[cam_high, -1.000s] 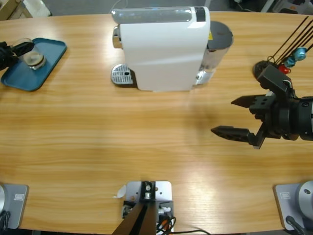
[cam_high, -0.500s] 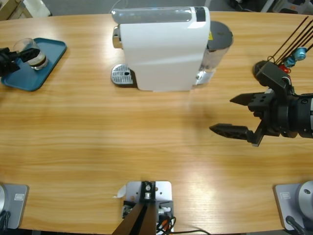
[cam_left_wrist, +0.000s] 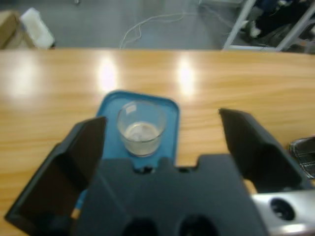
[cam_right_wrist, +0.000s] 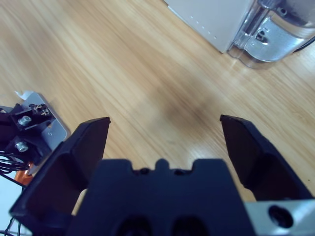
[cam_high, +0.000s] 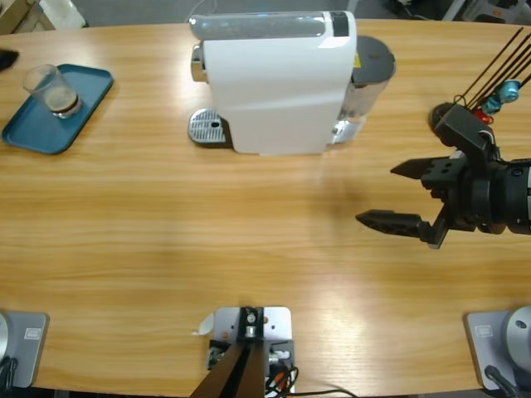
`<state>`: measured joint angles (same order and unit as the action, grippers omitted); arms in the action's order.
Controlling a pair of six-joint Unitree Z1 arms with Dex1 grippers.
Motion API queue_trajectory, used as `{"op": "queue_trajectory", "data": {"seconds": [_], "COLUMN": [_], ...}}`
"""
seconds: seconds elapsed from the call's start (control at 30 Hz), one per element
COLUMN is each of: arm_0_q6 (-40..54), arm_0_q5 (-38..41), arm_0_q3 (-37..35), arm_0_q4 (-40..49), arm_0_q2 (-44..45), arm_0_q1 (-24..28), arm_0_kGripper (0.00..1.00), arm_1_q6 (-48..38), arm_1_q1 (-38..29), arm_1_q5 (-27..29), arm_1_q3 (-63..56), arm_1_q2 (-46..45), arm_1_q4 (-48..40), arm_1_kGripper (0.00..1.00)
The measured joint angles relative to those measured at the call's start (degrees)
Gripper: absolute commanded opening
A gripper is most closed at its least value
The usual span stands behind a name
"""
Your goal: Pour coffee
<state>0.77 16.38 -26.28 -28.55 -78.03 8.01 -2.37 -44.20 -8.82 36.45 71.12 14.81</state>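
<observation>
We are holding our left gripper (cam_left_wrist: 162, 147) spread wide, gripping nothing, facing a round clear glass (cam_high: 54, 89) with coffee (cam_left_wrist: 141, 132) thinly coating its base, sitting on a rounded blue tray (cam_high: 29, 133). Our right gripper (cam_high: 397, 197) is gaping above the grained wooden surface (cam_high: 207, 224), beside a boxy white coffee machine (cam_high: 278, 83).

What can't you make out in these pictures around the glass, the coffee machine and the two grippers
- Left gripper: open in the left wrist view; in the high view almost wholly cut off by the left edge.
- Coffee machine: its spout is hidden under its own white body in the high view; the right wrist view shows only a corner.
- Coffee in the glass: depth too small to judge.
- Capsules: partly hidden behind the right gripper, count unclear.
</observation>
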Motion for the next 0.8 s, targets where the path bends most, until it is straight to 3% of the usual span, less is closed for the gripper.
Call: {"op": "queue_trajectory", "data": {"seconds": [0.1,0.17,0.3,0.4,0.47,0.63,0.73,0.8], "arm_0_q6": [1.13,1.36,1.36,1.80,3.42,6.88,5.15,2.16], "arm_0_q5": [0.67,2.40,8.54,10.00,9.78,1.41,-3.17,-6.84], "arm_0_q3": [-9.89,-13.06,-12.83,-8.51,-5.27,-3.39,-3.50,-3.63], "arm_0_q4": [18.34,23.94,27.59,27.89,27.95,27.89,27.82,27.65], "arm_0_q2": [7.67,10.98,14.06,14.08,14.08,13.70,11.20,9.75], "arm_0_q1": [-6.68,-12.82,-26.02,-34.00,-36.54,-40.46,-40.82,-40.97], "arm_0_kGripper": [0.817,0.734,0.729,0.746,0.829,0.847,0.915,0.891], "arm_1_q6": [0.00,0.00,0.00,0.00,0.00,0.00,0.00,0.00], "arm_1_q1": [0.00,0.00,-0.73,-3.86,-6.49,-9.93,-10.29,-10.33], "arm_1_q5": [0.00,0.00,0.02,1.31,3.81,11.69,13.44,14.02], "arm_1_q3": [0.00,0.00,-0.01,-0.01,-0.01,-0.01,-0.01,-0.01], "arm_1_q2": [-0.48,-1.11,-3.17,-3.85,-4.18,-6.66,-6.93,-6.93], "arm_1_q4": [0.00,0.00,0.11,0.17,0.29,1.01,1.13,1.14], "arm_1_kGripper": [0.960,0.896,0.890,0.890,0.895,0.902,0.899,0.897]}}
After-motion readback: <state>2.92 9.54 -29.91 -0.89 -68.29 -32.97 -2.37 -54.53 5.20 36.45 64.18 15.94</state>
